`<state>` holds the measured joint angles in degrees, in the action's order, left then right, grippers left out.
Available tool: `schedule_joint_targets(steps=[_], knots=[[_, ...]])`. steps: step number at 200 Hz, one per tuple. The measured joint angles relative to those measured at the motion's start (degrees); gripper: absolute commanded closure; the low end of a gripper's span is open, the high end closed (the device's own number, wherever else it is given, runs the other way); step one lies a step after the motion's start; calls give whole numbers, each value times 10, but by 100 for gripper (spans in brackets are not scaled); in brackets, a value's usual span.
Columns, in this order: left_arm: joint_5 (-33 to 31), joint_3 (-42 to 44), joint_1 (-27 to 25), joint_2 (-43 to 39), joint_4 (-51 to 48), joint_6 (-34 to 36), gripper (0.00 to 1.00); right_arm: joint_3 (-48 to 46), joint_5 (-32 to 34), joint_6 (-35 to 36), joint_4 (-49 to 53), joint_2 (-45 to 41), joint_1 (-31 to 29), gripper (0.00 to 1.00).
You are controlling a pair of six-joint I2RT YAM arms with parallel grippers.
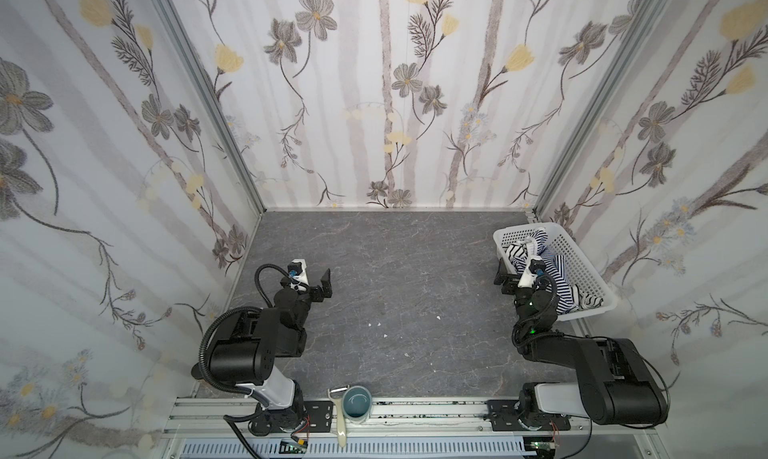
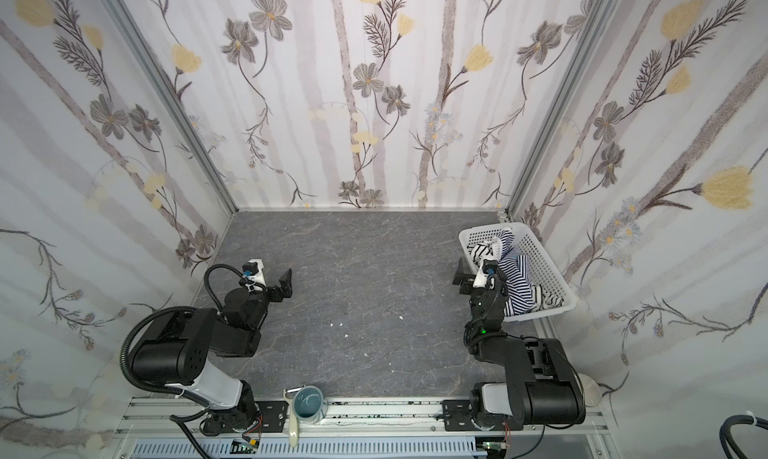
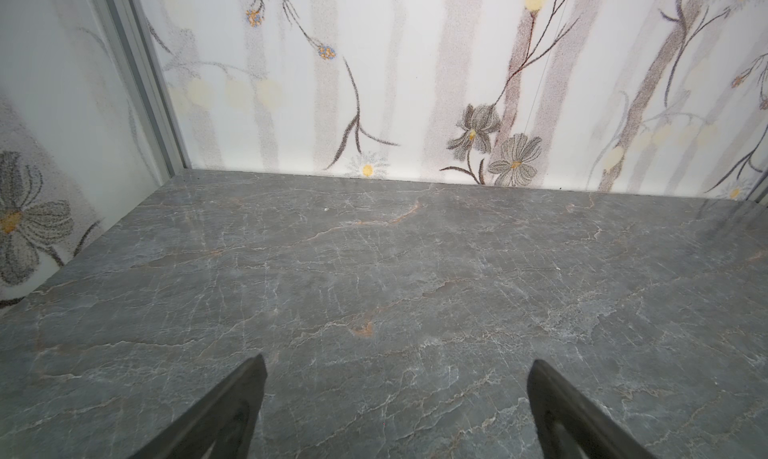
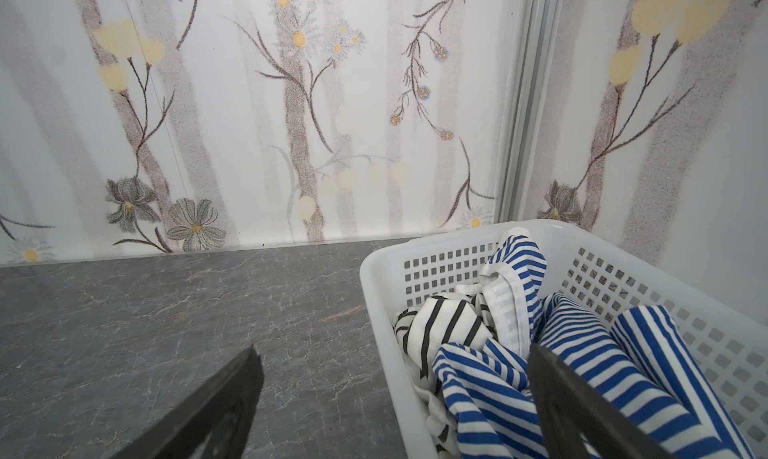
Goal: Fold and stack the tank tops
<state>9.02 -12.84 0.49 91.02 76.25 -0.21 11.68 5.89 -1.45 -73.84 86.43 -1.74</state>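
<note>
Both tank tops lie crumpled in a white perforated basket (image 1: 590, 270) (image 4: 374, 278) at the table's far right. The navy-and-white striped top (image 1: 559, 278) (image 2: 517, 284) (image 4: 582, 353) lies over most of the white top with black stripes (image 1: 515, 251) (image 2: 480, 251) (image 4: 444, 324). My right gripper (image 1: 502, 282) (image 2: 462, 276) (image 4: 395, 353) is open at the basket's left rim, one finger over the table and one over the navy top, holding nothing. My left gripper (image 1: 323, 287) (image 2: 284, 288) (image 3: 397, 363) hovers open and empty over bare grey table at the left.
A blue-grey cup (image 1: 358, 403) and a cream-handled peeler (image 1: 340, 415) sit on the front rail. A few small white scraps (image 1: 378, 324) dot the grey marble table (image 1: 395, 261). Flowered walls enclose the back and both sides.
</note>
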Motion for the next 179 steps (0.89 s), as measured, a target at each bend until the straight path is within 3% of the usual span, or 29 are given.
schedule_joint_targets(steps=[37, 75, 100, 117, 157, 179], knots=[[-5, 0, 0, -14, -9, 0, 0, 0, 0, 0, 0, -1, 0, 0], [-13, -12, 1, -125, -75, -2, 0, 27, 6, 2, 83, -79, -16, 0], [-27, -46, 1, -157, -118, 2, 0, 125, 25, -34, 243, -158, -14, 0], [-43, -102, 2, -154, -192, 14, 0, 223, 40, -69, 368, -165, -1, 0], [-34, -340, 0, -114, -486, 41, 0, 554, 105, -198, 733, -58, 72, 0], [-5, -423, -11, -91, -620, 52, 0, 606, 73, -239, 844, -22, 128, 0]])
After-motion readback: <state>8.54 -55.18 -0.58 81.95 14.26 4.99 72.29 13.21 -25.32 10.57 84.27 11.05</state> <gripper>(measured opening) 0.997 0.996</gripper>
